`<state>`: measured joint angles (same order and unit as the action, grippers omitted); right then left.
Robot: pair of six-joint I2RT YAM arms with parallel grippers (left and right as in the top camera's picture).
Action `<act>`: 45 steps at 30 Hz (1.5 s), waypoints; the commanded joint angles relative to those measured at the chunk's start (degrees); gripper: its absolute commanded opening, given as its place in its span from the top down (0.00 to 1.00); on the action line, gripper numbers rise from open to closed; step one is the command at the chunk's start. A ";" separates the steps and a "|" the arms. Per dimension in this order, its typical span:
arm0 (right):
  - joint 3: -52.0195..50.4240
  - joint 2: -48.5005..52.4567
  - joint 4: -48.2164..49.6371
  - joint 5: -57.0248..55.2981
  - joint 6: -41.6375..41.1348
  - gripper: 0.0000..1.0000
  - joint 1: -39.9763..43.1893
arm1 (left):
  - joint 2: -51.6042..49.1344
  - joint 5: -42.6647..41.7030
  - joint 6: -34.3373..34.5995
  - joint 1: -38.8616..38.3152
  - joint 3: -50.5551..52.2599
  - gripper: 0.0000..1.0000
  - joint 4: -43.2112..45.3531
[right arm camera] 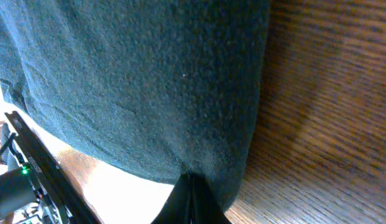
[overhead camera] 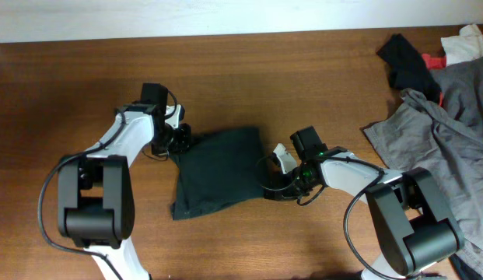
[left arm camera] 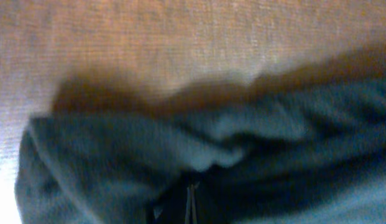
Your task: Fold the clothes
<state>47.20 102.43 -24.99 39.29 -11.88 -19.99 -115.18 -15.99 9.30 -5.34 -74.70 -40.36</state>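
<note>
Left gripper (overhead camera: 180,141) is clenched on the bunched upper-left corner of the dark green garment (overhead camera: 219,169), and right gripper (right arm camera: 190,186) is pinched shut on its right edge, low down. On the wooden bench (overhead camera: 288,70) a grey clothes heap (overhead camera: 451,117) is piled at the right edge. The garment is laid mostly flat at centre between the arms, and a black item (overhead camera: 408,62) is seen just beside the heap.

Even, bright light covers the desk (overhead camera: 249,62) in the overhead view, sharp, with short soft shadows. The left wrist view is heavily blurred — out of focus, a dark shadow along the cloth (left arm camera: 242,143). The right wrist view is crisp.
</note>
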 commanded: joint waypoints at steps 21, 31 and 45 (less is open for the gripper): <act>0.85 0.13 -0.70 0.28 -4.13 0.84 0.07 | 12.46 3.41 1.95 -0.31 -7.06 0.99 -6.71; 17.16 -2.73 -17.11 -2.34 -1.90 0.32 1.77 | 13.18 6.84 3.10 -0.31 -6.34 0.60 -23.08; 27.06 -2.75 -30.84 -21.18 2.54 0.08 11.23 | 13.14 16.04 7.85 -7.02 5.38 0.39 -15.82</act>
<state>73.52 100.86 -55.22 23.44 -10.57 -10.44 -102.21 -4.43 14.66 -11.40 -71.53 -57.60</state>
